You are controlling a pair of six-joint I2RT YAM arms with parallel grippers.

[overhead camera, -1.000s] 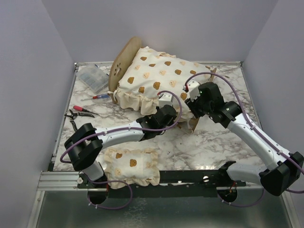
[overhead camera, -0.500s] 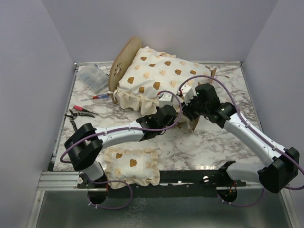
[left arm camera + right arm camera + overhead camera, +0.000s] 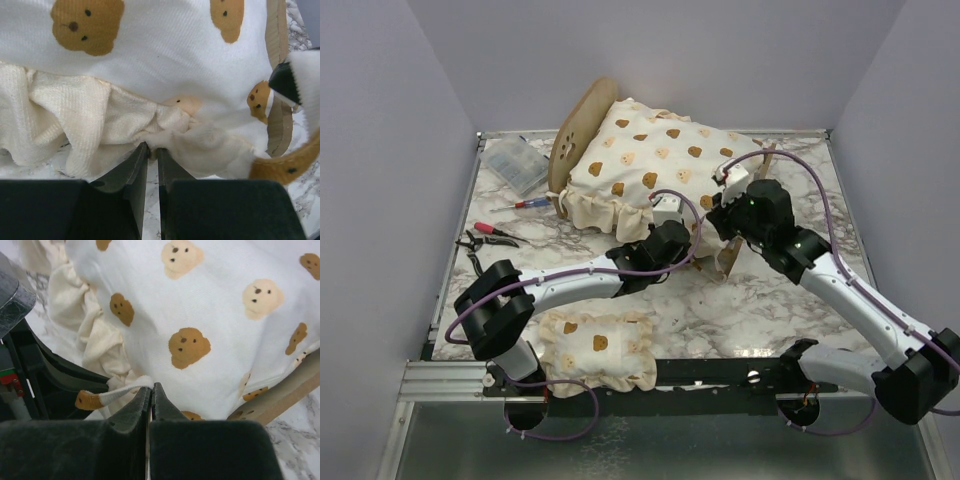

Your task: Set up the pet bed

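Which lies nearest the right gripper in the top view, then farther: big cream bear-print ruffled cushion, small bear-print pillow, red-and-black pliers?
1. Big cream bear-print ruffled cushion, touching the right gripper.
2. Small bear-print pillow, near edge, left of centre.
3. Red-and-black pliers, far left edge.

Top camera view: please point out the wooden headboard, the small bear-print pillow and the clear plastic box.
wooden headboard (image 3: 588, 112), top camera view, on its rounded upper part.
small bear-print pillow (image 3: 595, 343), top camera view, on its middle.
clear plastic box (image 3: 515, 163), top camera view, on its top face.
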